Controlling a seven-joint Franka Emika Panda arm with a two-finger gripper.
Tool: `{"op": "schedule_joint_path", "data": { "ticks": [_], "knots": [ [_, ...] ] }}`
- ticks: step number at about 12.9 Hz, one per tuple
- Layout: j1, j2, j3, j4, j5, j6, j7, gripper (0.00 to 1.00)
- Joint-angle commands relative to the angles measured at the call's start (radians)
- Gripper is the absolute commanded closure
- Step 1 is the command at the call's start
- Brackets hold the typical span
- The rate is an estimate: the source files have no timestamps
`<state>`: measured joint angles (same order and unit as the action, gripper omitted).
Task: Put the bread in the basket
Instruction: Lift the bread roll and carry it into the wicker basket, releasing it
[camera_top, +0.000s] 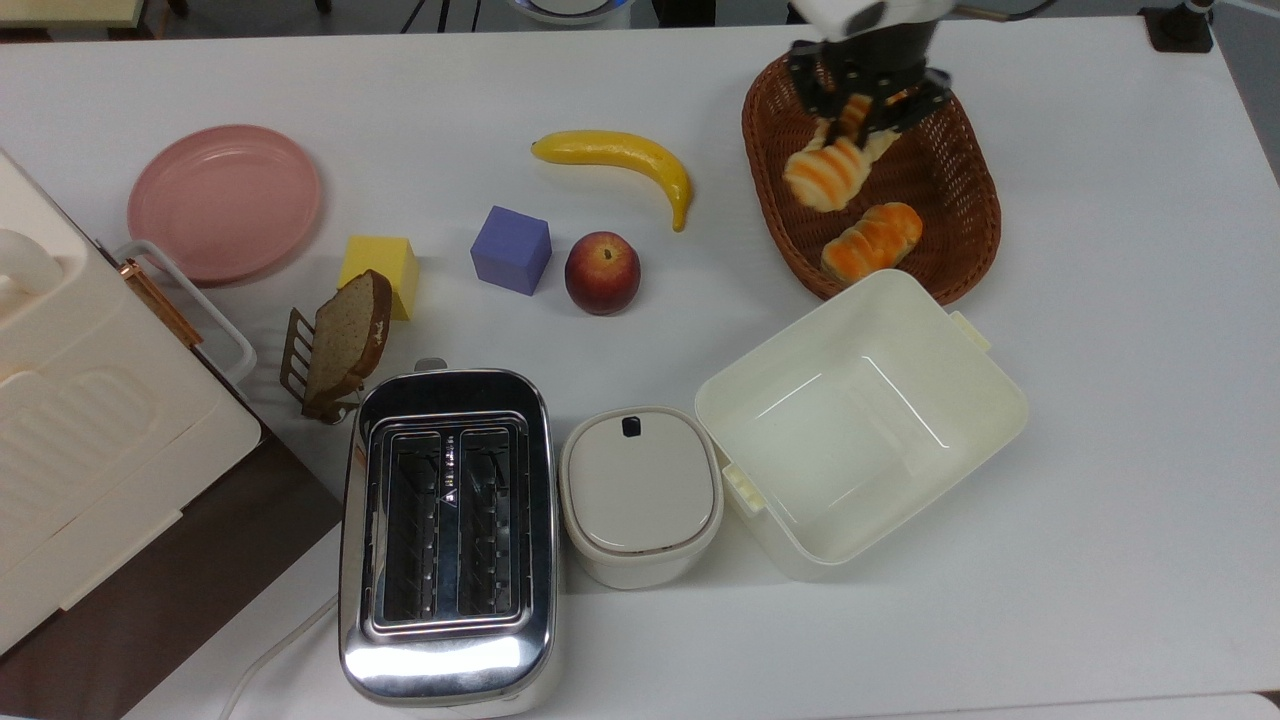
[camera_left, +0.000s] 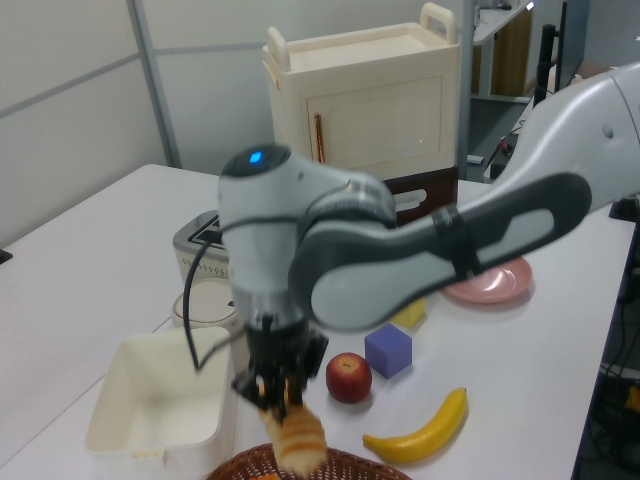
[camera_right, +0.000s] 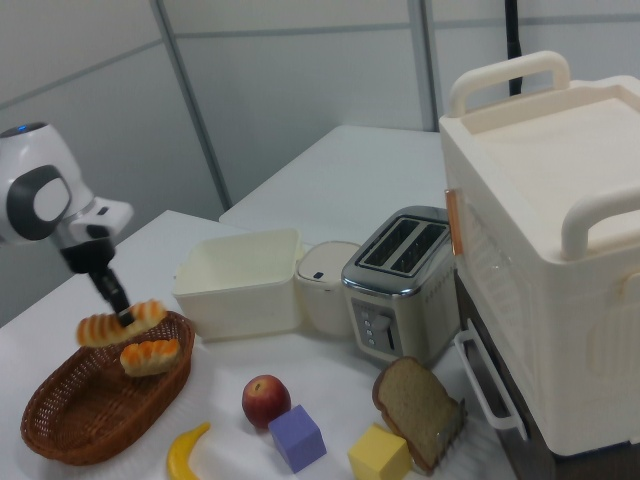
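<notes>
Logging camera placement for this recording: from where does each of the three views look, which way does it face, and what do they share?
Top view: overhead, facing straight down on the white table; the gripper holds the bread over the basket.
Left view: raised at the basket end, facing toward the cream cabinet; the arm crosses the frame.
Right view: raised beside the cabinet, facing toward the basket; the wrist shows.
Shared: all three show the held bread, the apple and the banana.
</notes>
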<state>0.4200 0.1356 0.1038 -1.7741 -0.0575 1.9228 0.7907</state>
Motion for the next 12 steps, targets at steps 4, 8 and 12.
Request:
{"op": "schedule_joint_path", "data": {
  "ticks": [4, 8, 12],
  "knots": [
    [0.118, 0.030, -0.007, -0.042, -0.047, -0.061, -0.031, 0.75],
    [0.115, 0.029, -0.007, -0.041, -0.053, -0.064, -0.022, 0.00],
    [0.105, 0.027, -0.007, -0.016, -0.094, -0.102, -0.007, 0.00]
  ]
}}
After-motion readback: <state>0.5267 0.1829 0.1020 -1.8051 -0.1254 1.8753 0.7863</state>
